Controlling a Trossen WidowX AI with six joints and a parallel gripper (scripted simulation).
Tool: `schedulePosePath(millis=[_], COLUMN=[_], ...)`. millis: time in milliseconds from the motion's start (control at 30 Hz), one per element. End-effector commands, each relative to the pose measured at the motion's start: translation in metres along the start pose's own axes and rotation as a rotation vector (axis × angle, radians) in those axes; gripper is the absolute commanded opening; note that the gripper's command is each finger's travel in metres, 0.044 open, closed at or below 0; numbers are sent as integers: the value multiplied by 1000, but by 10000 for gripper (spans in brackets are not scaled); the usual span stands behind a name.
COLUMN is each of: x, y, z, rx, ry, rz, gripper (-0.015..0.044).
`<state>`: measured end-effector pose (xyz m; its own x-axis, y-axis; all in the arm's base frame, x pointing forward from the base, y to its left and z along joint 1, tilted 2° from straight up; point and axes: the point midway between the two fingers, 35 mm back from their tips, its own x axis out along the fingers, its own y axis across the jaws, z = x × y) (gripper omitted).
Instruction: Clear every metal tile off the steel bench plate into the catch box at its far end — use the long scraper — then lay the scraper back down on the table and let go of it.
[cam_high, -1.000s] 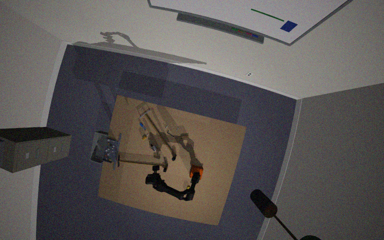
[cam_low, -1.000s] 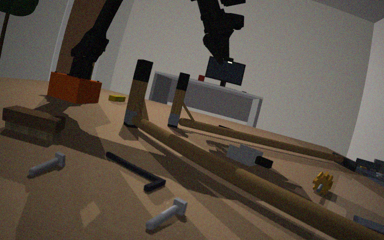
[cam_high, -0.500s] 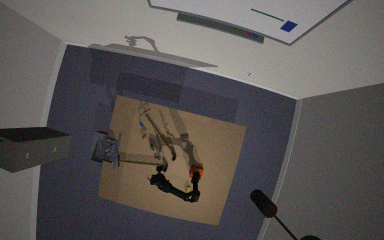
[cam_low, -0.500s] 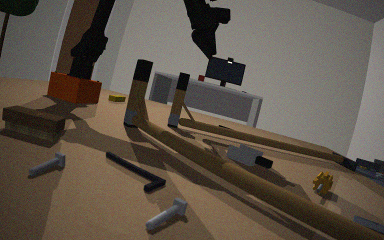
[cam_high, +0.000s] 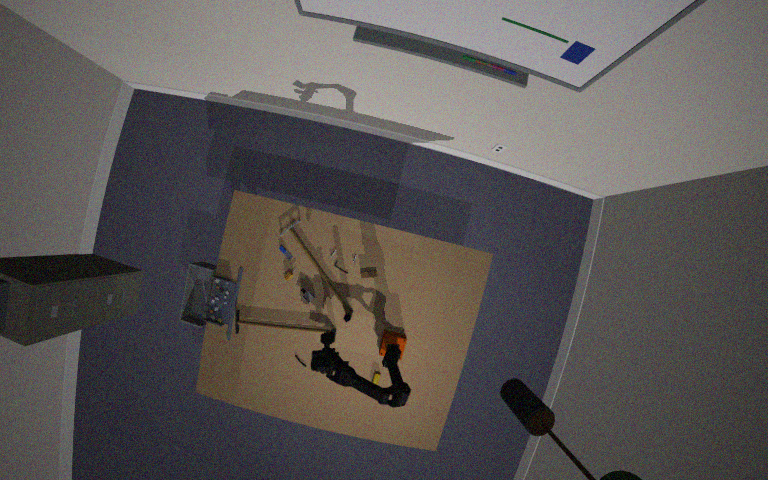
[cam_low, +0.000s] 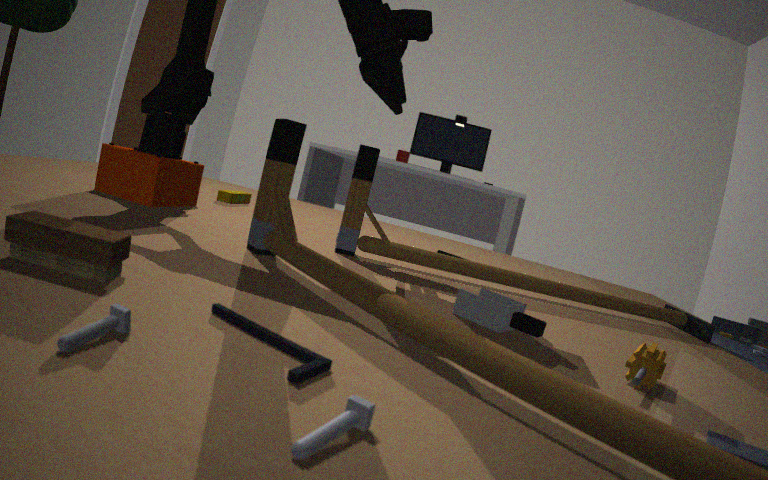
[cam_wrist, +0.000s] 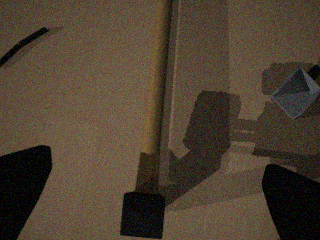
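The scraper (cam_high: 283, 324) (cam_low: 509, 277) (cam_wrist: 157, 100) lies on the table, its wooden shaft running to a small dark blade beside the plate. Its upright grip (cam_low: 366, 166) (cam_wrist: 142, 215) has a black top. My gripper (cam_low: 399, 107) (cam_wrist: 159, 160) is open and empty, above the grip end; in the wrist view the black top shows low between the fingers. The steel plate (cam_high: 229, 310) bears several small tiles (cam_high: 218, 300); single tiles are too small to tell apart. The catch box (cam_high: 197, 291) is at its far end.
A second long tool (cam_high: 317, 263) (cam_low: 487, 362) with an upright grip lies nearby. Around are a grey piece with a black end (cam_low: 487, 308) (cam_wrist: 295, 95), a yellow gear (cam_low: 645, 366), a hex key (cam_low: 266, 336), two bolts, a brown block (cam_low: 65, 243) and a black curved strip (cam_wrist: 22, 45).
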<state>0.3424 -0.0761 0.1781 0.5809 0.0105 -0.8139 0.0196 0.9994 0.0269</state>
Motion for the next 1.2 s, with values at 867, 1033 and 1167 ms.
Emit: schedulePosePath(millis=[867, 1033, 1167], x=[-12, 3, 14], y=[5, 6, 6], z=[-61, -70, -78], rx=[4, 4, 4], ry=[-84, -84, -84], rz=[-14, -14, -14], gripper=[440, 440, 440])
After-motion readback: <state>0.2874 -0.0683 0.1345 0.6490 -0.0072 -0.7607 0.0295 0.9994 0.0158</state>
